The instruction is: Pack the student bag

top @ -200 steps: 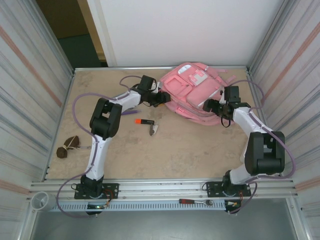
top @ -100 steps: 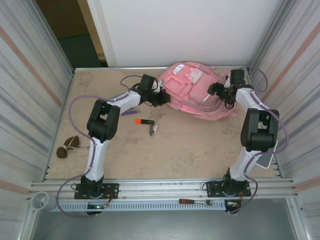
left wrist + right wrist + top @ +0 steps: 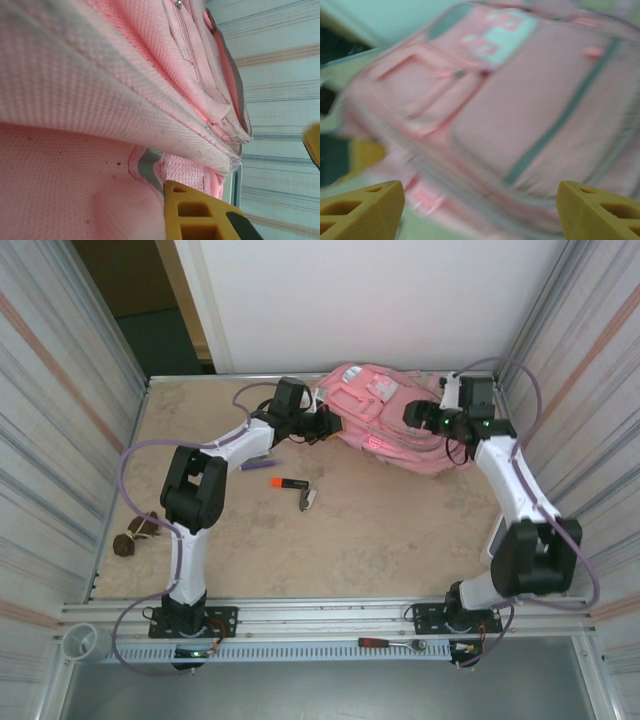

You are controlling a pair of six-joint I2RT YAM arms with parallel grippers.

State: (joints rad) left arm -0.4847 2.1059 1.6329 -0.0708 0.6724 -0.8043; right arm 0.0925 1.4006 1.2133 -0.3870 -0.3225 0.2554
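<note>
Speckled beige table (image 3: pixel 400 530), striped walls (image 3: pixel 60 440); the bag (image 3: pixel 385 425) lies at the far edge, soft woven pink cloth with a grey reflective strip (image 3: pixel 149 169). At its left end the left gripper (image 3: pixel 325 426) pinches fabric (jaws tight); the right gripper (image 3: pixel 415 418) hovers wide over the front. Better to hold that fabric taut while the right seeks a zip pull.

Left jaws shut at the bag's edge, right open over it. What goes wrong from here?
1. The left gripper pinches a thin fold at the left edge of the student bag; a pull may slip it free.
2. The right gripper is open facing the front pockets, and its view is blurred; it may close on the wrong spot.
3. The purple pen lies beside the left forearm; a sweep could knock it away.
</note>
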